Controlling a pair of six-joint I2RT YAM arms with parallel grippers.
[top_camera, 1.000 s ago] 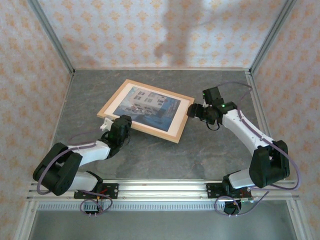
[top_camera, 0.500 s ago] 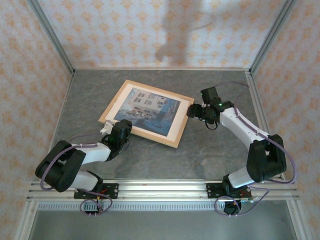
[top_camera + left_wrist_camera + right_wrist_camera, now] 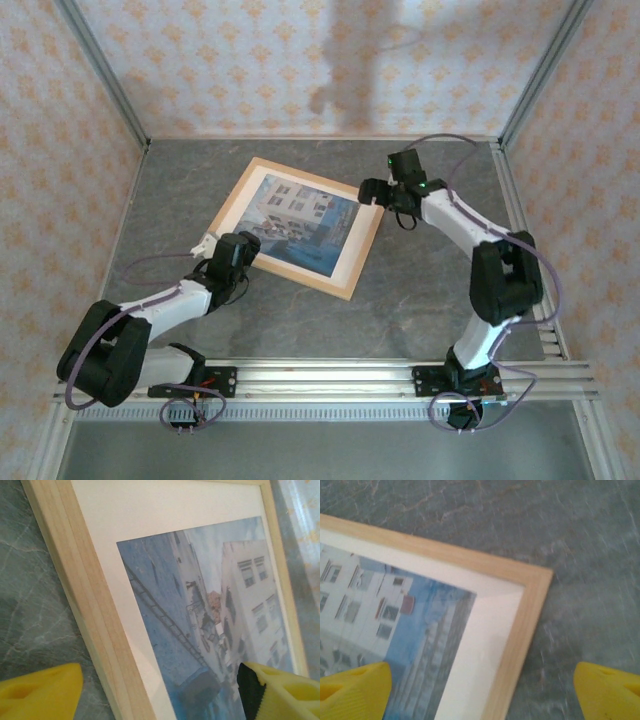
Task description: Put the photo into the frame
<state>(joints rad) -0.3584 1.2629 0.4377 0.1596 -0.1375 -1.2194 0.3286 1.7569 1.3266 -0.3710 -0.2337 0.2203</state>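
The left gripper [image 3: 159, 694] is spread wide and holds nothing. One yellow finger [image 3: 40, 690] is over the table [image 3: 420, 290] outside the frame [image 3: 85, 605], and the other is over the photo [image 3: 200, 605], so the jaws straddle the frame's near rail. Whether either finger touches the wood I cannot tell. The right gripper [image 3: 480, 690] is also open and empty, hovering above the frame's far right corner with one finger over the print and the other over bare table. The photo lies face up inside the frame, with a pale mat [image 3: 150, 505] showing as a border all round it. The frame itself lies flat on the table, turned at an angle between the two arms. The frame is the only container here and it looks filled and seated, so little seems left to do. The photo is thin paper: light, limp and easy to crease or smudge, so it is better pressed at its margins than pinched. The frame is slim wood, which is stiff and light but likely to slide on the smooth table. It is best gripped across a rail or held at opposite corners, gently.
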